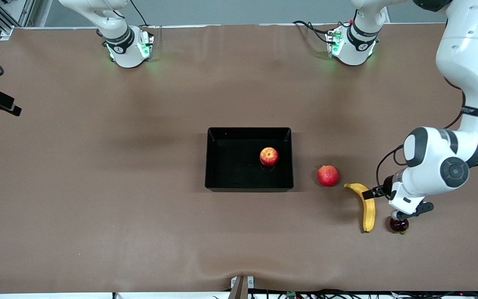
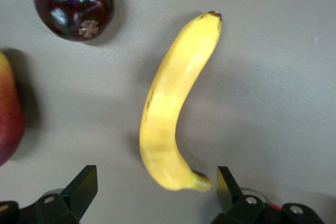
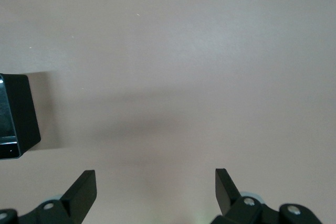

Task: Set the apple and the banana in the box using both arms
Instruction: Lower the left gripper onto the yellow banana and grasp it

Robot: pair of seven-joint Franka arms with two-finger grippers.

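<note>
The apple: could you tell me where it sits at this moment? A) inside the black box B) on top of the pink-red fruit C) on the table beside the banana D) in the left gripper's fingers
A: the apple rests on the floor of the box, while the banana lies on the table toward the left arm's end, under the open left gripper.

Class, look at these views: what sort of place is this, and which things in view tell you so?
Probably a robotics lab bench. Two white arms are bolted to a brown-covered table, the left arm reaching over a banana; cables trail along the table's edges; an apple sits in a black box, staged like a test.
</note>
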